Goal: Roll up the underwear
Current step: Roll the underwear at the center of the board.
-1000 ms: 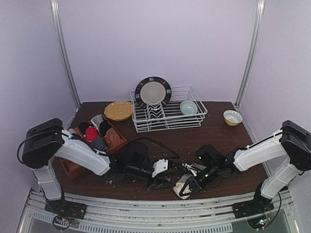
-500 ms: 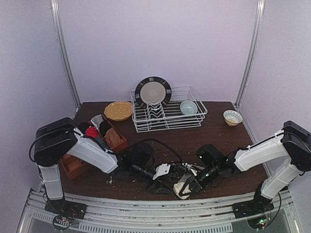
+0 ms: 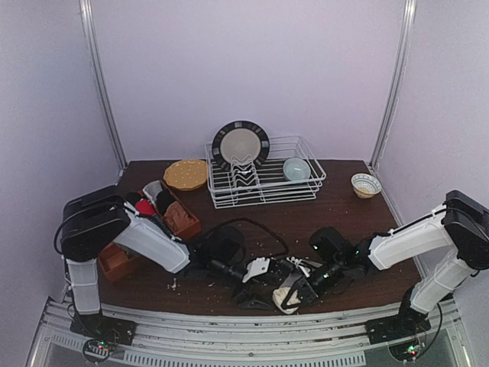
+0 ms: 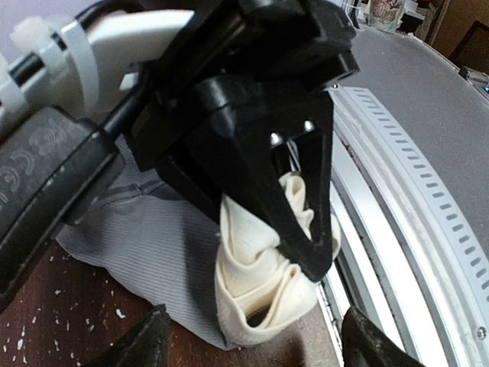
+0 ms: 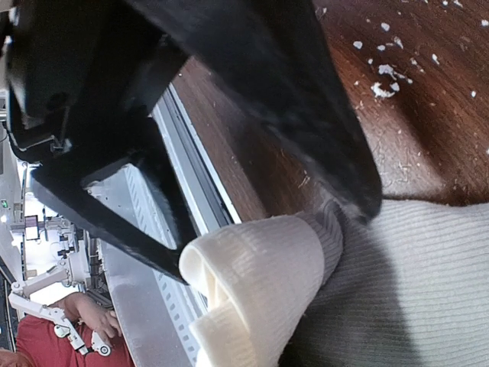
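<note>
- Underwear [image 4: 145, 245], a grey-beige ribbed soft cloth garment with a cream-white end: it lies on the dark brown wooden surface [image 3: 344, 214] at its near edge, under and between the two grippers.
- Cream-white coil [image 4: 260, 267]: this is the garment's pale end, curled into a loose, upright bundle and pinched by the right gripper. The grey cloth behind it spreads flat towards the back of the table, unrolled.
- Right gripper [image 5: 267, 237]: clamped on the coil, with its fingertips low, close to the surface.
- Left gripper [image 4: 256, 344]: its fingers are spread wide with nothing between them. It faces the coil from just beside it.
- Other underwear [image 3: 177, 217]: red, black, orange-brown and striped soft pieces are bunched in a reddish-brown open box [image 3: 114, 264]. They sit well apart from both grippers, behind and under the left forearm.
- Done, as judged: a roll is started at one end of a single garment. It is slack and not compact.
- Left, as judged: the flat grey cloth has yet to be wound onto the coil and the roll tightened. The boxed pieces appear unrolled, though they are too small to tell for certain.
</note>
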`<state>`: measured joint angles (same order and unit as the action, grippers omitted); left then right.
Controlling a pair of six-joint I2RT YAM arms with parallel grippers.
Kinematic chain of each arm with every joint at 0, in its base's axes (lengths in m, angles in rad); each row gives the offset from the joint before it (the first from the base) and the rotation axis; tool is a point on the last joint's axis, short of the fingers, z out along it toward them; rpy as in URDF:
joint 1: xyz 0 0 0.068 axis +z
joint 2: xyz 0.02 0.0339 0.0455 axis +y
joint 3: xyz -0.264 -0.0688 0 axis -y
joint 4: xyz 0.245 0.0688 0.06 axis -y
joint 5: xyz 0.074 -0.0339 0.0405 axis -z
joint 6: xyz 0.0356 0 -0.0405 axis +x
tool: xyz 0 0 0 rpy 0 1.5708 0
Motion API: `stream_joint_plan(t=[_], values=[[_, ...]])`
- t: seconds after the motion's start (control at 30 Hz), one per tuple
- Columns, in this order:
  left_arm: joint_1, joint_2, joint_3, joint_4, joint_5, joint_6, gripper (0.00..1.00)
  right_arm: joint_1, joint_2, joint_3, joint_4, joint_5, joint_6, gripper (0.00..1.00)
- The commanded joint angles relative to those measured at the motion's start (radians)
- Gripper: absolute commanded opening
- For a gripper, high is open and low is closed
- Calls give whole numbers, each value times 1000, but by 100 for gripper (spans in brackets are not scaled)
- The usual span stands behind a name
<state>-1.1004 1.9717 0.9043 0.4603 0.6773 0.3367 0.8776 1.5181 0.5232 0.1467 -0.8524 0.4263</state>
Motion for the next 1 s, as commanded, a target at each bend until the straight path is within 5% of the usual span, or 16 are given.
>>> stream_joint_plan(t=[0.0, 0.17, 0.47, 0.67, 0.97], values=[[-1, 48, 54, -3, 40, 1, 72, -3, -25, -19, 4, 7, 2, 0], [-1, 92, 122, -29, 82, 0, 59, -3, -29, -24, 11, 8, 7, 0], [-9, 133, 164, -43, 143, -17, 18, 1, -51, -30, -10, 28, 13, 0], [-10, 141, 169, -16, 133, -50, 0, 9, -184, -17, -119, 139, 39, 44], [-16, 142, 198, -54, 117, -107, 0, 18, -437, -8, -370, 413, 50, 64]])
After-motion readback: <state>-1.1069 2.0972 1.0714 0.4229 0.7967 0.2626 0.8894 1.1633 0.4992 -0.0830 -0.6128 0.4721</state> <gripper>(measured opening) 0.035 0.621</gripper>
